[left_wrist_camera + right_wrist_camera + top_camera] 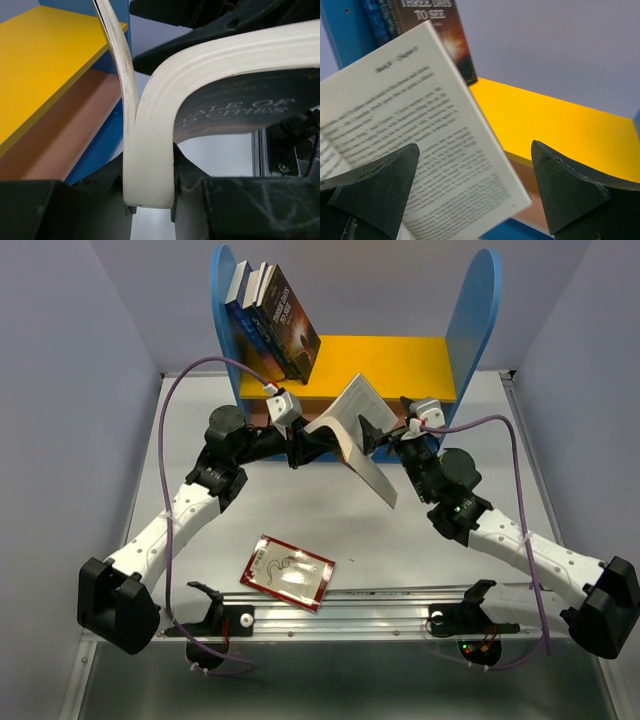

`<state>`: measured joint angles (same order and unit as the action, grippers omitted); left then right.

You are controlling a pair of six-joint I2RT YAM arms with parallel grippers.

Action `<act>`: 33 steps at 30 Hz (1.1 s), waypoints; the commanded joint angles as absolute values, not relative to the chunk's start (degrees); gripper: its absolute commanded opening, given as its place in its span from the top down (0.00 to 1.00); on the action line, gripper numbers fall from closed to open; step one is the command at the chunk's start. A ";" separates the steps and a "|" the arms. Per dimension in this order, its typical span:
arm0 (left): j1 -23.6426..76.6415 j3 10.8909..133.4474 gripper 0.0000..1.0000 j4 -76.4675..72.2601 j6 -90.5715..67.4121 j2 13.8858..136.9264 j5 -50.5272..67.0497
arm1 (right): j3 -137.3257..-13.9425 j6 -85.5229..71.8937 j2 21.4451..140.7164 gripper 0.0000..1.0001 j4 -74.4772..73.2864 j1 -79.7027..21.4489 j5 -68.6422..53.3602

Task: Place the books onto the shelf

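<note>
I take in the table (pixel 450 540) first, pale and flat. The shelf (pixel 478 320) stands at its far edge, blue side panels upright with the yellow upper board between them. On that board a few leaning books (pixel 282 322) rest against the left panel, the front one dark with a glowing cover.

Both arms reach toward the front of the shelf and meet at the open book (pixel 358 430). It hangs in the air just before the lower tier, with a thin part standing up and the thick block of pages bowed over to one side.

Nearer the arm bases, the white book with the red border (pixel 288 572) lies flat on the table, well apart from the shelf.

My left gripper (pixel 149 197) is clamped tight on the open book where its two parts join, and the wrist view shows the paper pinched between both fingers. My right gripper (pixel 475 190) has its jaws spread wide, with a printed page showing past its left finger and nothing clamped.
</note>
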<state>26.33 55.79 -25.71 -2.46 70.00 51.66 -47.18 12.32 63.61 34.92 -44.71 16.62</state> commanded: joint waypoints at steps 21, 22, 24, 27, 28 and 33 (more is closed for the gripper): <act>33.83 61.87 1.00 -17.33 -1.24 59.68 33.14 | -50.97 20.92 42.45 0.00 25.59 -45.97 49.03; 34.45 63.53 1.00 -16.71 -0.71 59.85 32.87 | -51.15 20.31 42.28 0.00 24.27 -45.97 51.74; 36.29 66.69 1.00 -14.68 1.04 60.38 31.38 | -49.84 18.12 41.05 0.00 23.82 -45.97 54.48; 37.53 72.06 1.00 -11.87 1.85 61.78 29.53 | -46.32 12.15 37.98 0.00 21.64 -45.97 52.83; 37.62 73.55 1.00 -11.52 1.41 62.31 29.10 | -45.97 8.39 37.27 0.00 19.36 -45.97 52.47; 38.14 81.90 1.00 -7.56 0.62 66.53 27.61 | -45.53 1.85 35.16 0.00 7.65 -45.97 53.96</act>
<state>37.91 73.01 0.34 0.32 66.57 30.17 -45.91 9.39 36.62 15.22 -45.47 50.94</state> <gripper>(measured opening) 0.339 0.995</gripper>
